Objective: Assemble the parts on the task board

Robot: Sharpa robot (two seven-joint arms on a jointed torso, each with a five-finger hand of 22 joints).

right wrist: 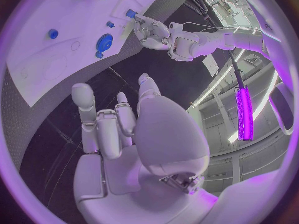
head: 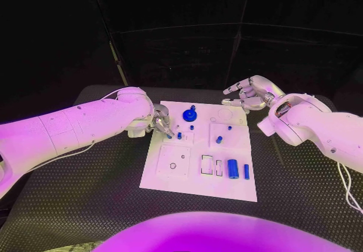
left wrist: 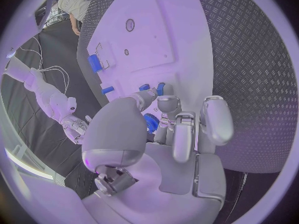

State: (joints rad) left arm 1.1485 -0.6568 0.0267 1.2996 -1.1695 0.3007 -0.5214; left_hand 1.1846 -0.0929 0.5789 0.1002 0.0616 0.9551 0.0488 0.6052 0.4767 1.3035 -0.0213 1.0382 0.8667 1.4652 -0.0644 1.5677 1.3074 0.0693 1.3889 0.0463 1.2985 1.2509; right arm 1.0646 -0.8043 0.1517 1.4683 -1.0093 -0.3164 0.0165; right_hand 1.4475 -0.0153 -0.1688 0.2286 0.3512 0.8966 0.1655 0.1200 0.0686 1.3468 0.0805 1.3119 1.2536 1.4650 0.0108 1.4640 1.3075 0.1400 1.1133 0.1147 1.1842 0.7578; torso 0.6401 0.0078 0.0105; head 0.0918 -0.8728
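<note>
Left hand [head: 159,122] sits low at the board's [head: 174,178] left edge, fingertips [left wrist: 163,100] pointing down onto a small blue peg [head: 169,135]. The left wrist view shows thumb and a finger closed round the peg [left wrist: 160,88], the other fingers loosely curled beside them. Just past the fingertips stands a second short peg [head: 179,135], and a tiny blue stud [head: 191,127] beyond that. A round blue knob [head: 190,115] sits just beside the hand, toward the board's far edge.

Right hand [head: 250,93] hovers above the board's far right corner, fingers half curled and apart, holding nothing (clear of the board in its own wrist view). Nearest part on its side: a small blue pin [head: 219,139] on the raised plate at the board's far right. Well apart, at the near right of the board, a fat blue cylinder [head: 233,168] lies beside a thin blue rod [head: 246,171], with white rectangular slots [head: 207,164] just left of them.
</note>
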